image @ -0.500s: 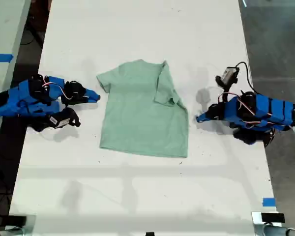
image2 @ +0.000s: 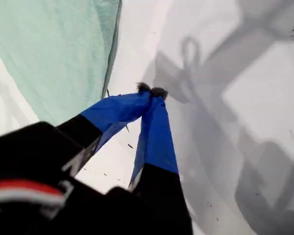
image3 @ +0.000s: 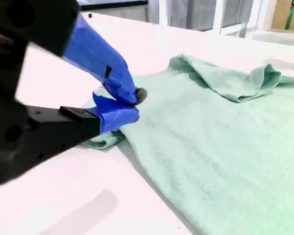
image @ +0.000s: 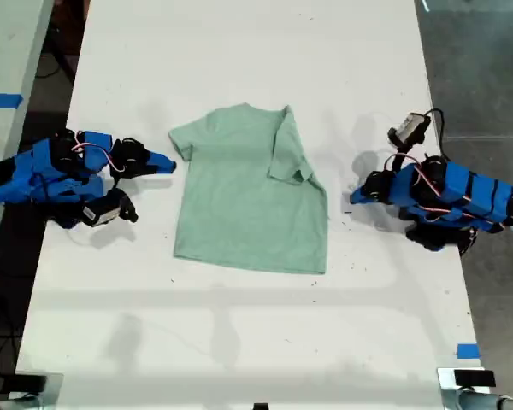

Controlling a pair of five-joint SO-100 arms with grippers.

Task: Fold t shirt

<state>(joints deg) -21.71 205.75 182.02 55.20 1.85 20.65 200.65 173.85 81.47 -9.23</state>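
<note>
Jaws of my first gripper (image2: 151,91) closed on nothing, just off the t shirt (image: 250,190) at the exterior view's right, my second gripper (image3: 132,103) pinched shut beside the opposite sleeve, we note the shirt flat mid-table (image: 239,342), collar toward the exterior view's top, hem toward its bottom, one sleeve folded inward

The t shirt (image: 250,192) lies mid-worktop (image: 239,51). My second tool (image: 167,162) sits beside it at the exterior view's left, my first tool (image: 356,196) at its right.
</note>
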